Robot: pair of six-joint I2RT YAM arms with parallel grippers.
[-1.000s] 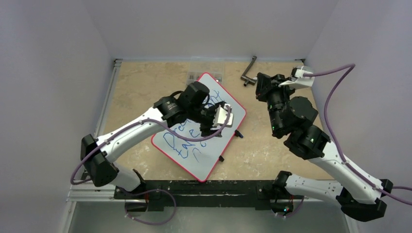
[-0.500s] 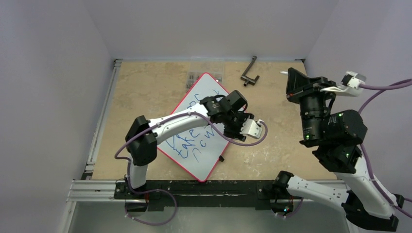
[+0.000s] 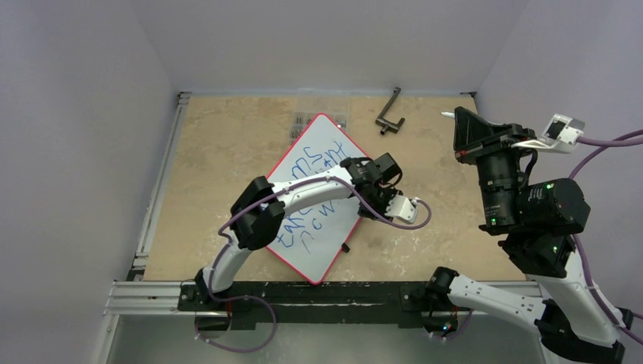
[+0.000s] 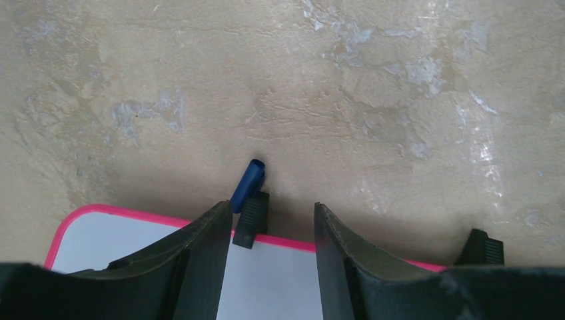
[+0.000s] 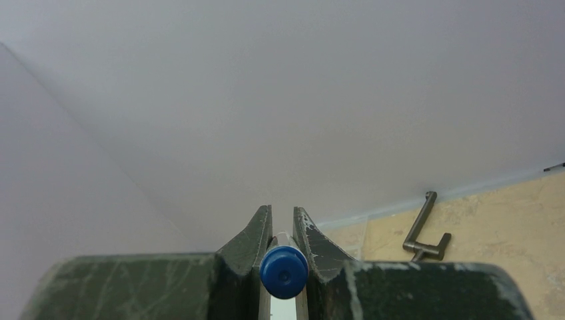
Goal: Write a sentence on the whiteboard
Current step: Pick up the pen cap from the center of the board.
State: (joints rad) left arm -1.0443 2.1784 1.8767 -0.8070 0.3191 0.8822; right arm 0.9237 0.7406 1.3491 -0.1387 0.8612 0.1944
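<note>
The whiteboard [image 3: 322,250], white with a red rim, lies turned like a diamond in the middle of the table. The sentence [image 3: 312,157] is blue handwriting, and my left arm covers part of it. My left gripper [image 3: 377,205] hangs over the board's right edge [image 4: 293,243], jaws open with nothing between them [image 4: 273,215]. Just beyond them a blue marker cap [image 4: 249,183] lies beside a black clip [image 4: 252,219] on the rim. My right gripper [image 3: 457,121] is raised at the right, shut on a blue-ended marker [image 5: 284,271].
A metal crank handle [image 3: 389,112] lies at the back of the table [image 5: 426,230]. Small dark parts [image 3: 300,124] sit behind the board's far corner. One more black clip shows on the rim [image 3: 345,247] [image 4: 481,248]. Walls close in on three sides.
My left arm swung right across the board to its right edge, its jaws narrowing. My right arm lifted and pulled back to the right with the marker.
</note>
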